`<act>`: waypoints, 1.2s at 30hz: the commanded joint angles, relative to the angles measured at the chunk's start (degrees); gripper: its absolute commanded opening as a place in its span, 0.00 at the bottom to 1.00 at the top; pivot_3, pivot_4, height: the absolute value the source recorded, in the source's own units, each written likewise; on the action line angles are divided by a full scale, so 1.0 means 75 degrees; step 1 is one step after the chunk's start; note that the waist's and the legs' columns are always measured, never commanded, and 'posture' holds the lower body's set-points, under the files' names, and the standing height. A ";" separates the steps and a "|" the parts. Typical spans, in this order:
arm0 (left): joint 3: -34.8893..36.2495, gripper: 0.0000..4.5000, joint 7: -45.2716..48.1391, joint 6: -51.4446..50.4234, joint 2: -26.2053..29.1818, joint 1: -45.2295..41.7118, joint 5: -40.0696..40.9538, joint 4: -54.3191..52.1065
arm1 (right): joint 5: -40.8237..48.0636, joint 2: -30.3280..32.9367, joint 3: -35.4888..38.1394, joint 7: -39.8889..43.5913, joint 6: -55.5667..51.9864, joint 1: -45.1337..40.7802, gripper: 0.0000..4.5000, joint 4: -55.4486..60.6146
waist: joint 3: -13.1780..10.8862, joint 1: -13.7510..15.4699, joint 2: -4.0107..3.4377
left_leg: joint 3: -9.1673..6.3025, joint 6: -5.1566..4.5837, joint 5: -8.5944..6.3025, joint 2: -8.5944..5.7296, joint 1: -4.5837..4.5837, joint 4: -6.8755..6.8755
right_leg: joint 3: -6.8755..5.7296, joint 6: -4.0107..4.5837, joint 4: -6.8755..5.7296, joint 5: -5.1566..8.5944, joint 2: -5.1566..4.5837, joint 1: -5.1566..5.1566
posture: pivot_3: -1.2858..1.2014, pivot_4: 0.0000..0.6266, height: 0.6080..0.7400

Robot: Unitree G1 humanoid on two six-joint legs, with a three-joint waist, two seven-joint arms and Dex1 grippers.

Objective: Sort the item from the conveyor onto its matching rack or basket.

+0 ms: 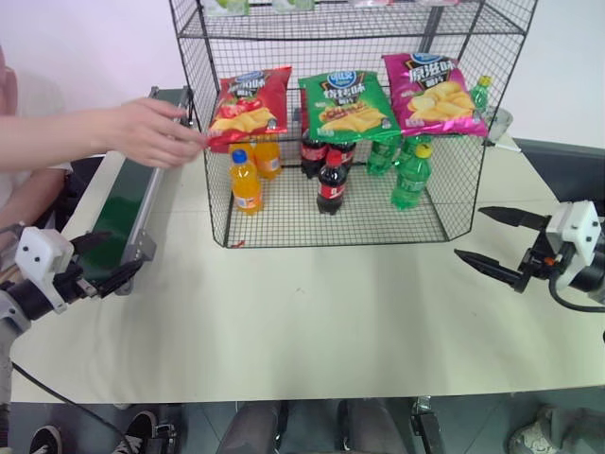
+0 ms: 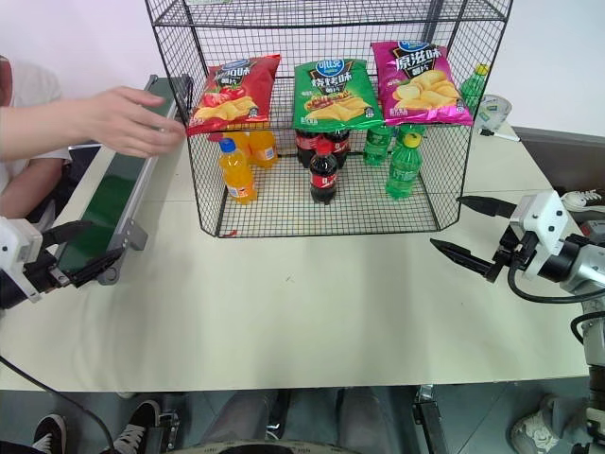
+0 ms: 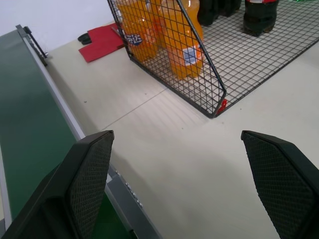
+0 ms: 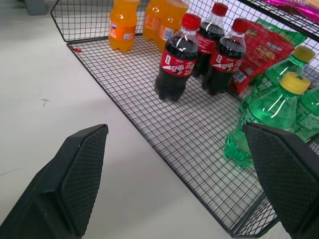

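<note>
The red crisp bag (image 1: 249,106) lies on the middle tier of the black wire rack (image 1: 369,222), at its left end. A person's hand (image 1: 151,132) reaches in from the left, fingertips at the bag's left edge. The dark green conveyor (image 1: 123,208) runs along the table's left side with nothing on the stretch I see. My left gripper (image 1: 104,260) hangs open at the conveyor's near end, holding nothing. My right gripper (image 1: 470,233) stands open over the table, right of the rack, also holding nothing.
A green crisp bag (image 1: 347,104) and a magenta one (image 1: 433,93) share the red bag's tier. Orange soda (image 1: 246,182), cola (image 1: 331,183) and green bottles (image 1: 410,176) stand on the bottom tier. The table's front edge (image 1: 302,395) runs well nearer to me than both grippers.
</note>
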State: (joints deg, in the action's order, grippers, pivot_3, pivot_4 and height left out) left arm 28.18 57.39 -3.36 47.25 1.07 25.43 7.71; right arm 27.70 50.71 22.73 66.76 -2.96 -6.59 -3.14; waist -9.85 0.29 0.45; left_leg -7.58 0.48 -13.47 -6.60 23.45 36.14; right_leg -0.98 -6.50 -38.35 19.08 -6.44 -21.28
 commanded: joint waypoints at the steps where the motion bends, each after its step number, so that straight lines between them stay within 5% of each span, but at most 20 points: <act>1: 0.0113 0.95 -0.0040 0.0073 0.0036 0.0034 0.0030 -0.0250 | 0.0011 -0.0001 0.0037 0.0010 0.0149 -0.0150 1.00 -0.0030 | 0.0000 0.0000 0.0000 | 0.0000 0.0000 0.0000 0.0000 0.0000 0.0000 | 0.0000 0.0000 0.0000 0.0000 0.0000 0.0000 | 0.52 0.24 1.00; 14: 0.0127 0.95 -0.0149 0.0108 -0.0027 0.0184 0.0009 -0.0389 | 0.0139 -0.0080 -0.0142 -0.0036 0.0060 -0.0220 1.00 0.0091 | 0.0000 -0.0001 -0.0001 | 0.0000 0.0000 0.0000 0.0000 0.0000 -0.0001 | 0.0000 0.0000 0.0002 0.0000 0.0000 -0.0001 | 0.52 0.24 1.00; 25: 0.0257 0.95 -0.0788 0.0441 -0.0435 0.0691 -0.0236 -0.0940 | 0.1409 -0.1246 -0.1545 -0.0419 -0.1726 -0.0352 1.00 0.2429 | -0.0002 -0.0027 -0.0001 | -0.0001 0.0000 0.0000 0.0004 0.0001 -0.0006 | 0.0001 0.0000 0.0007 0.0000 0.0001 -0.0003 | 0.52 0.24 1.00; 36: 0.0635 0.95 -0.2200 0.2897 -0.0457 0.1617 -0.2346 -0.0833 | 0.1017 -0.2341 -0.3241 -0.0190 -0.1940 -0.1052 1.00 0.2380 | -0.0001 0.0019 0.0001 | -0.0001 -0.0001 -0.0002 0.0003 0.0000 -0.0010 | 0.0000 0.0004 0.0026 -0.0003 0.0002 -0.0017 | 0.52 0.24 1.00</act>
State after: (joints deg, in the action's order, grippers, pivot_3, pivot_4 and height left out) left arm 30.78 43.01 14.66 43.56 12.15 10.91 2.18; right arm 36.36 33.47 -0.84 64.38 -19.14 -13.82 14.75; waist -9.86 0.43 0.46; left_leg -7.58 0.46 -13.49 -6.58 23.45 36.05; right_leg -0.98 -6.47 -38.13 19.06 -6.43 -21.41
